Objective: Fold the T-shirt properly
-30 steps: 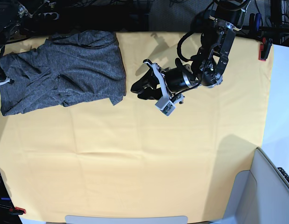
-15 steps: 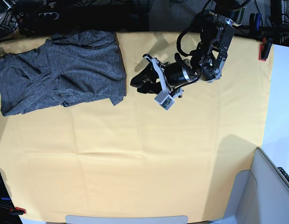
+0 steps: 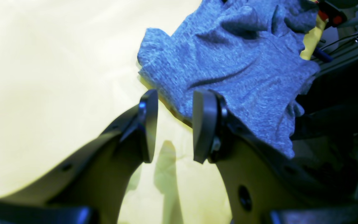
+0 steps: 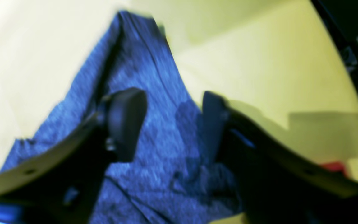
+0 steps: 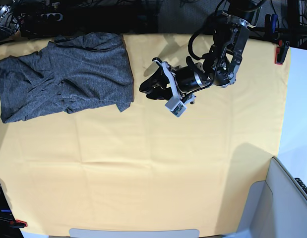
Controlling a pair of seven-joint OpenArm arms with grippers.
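The T-shirt lies crumpled and partly folded at the far left of the yellow cloth, its charcoal knit creased. It also fills the right wrist view as the T-shirt. My left gripper hovers just right of the shirt's right edge, open, with only cloth showing between its fingers. In the left wrist view the left gripper points at the T-shirt hem. My right gripper is open above the shirt and blurred, with nothing between its fingers. It does not show in the base view.
The yellow-orange tablecloth covers the whole table. Red clamps pin it at the far right and at the near left corner. A pale bin stands at the near right. Dark frame and cables run along the far edge.
My right gripper opened and drew away out of the base view. The shirt's left side stayed as it was. The left arm shifted slightly.
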